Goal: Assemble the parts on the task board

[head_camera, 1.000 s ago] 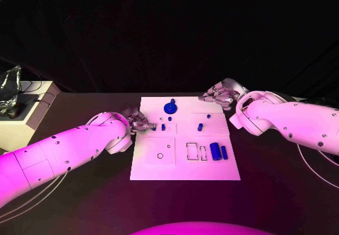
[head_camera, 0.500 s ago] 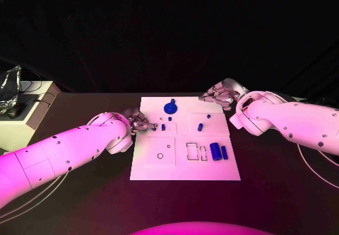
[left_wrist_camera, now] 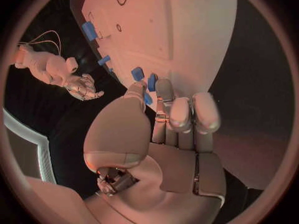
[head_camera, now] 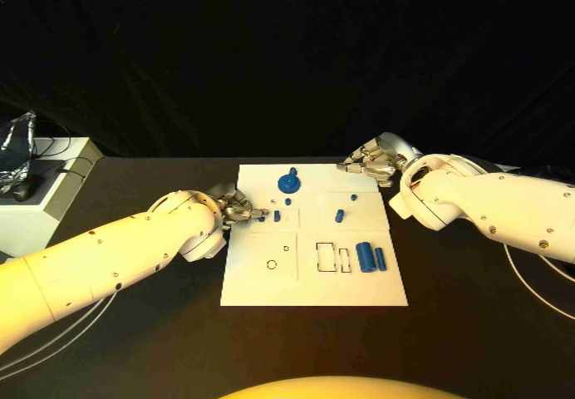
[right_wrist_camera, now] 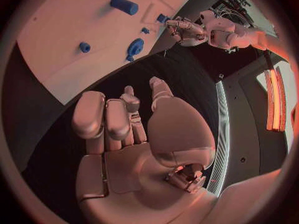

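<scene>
Black table (head_camera: 144,332), dark backdrop behind. White cabinet (head_camera: 42,195) at far left edge, crumpled foil bag (head_camera: 15,150) on top. Left hand (head_camera: 240,208) at the task board (head_camera: 314,283) left edge, fingers curled together beside a small blue peg (head_camera: 277,216); whether it holds anything cannot be told. Blue gear (head_camera: 289,183) near the board's far end; blue cylinder (head_camera: 366,257) toward its right side. Right hand (head_camera: 374,162) off the board's far right corner, fingers curled in, holding nothing.

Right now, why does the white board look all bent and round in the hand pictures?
In the left wrist view the fisheye lens curves the task board behind the left hand; in the right wrist view it bends the same way beyond the right hand, with a bright strip of glare at the rim. In the head view the board's edges look straight and evenly lit.
</scene>
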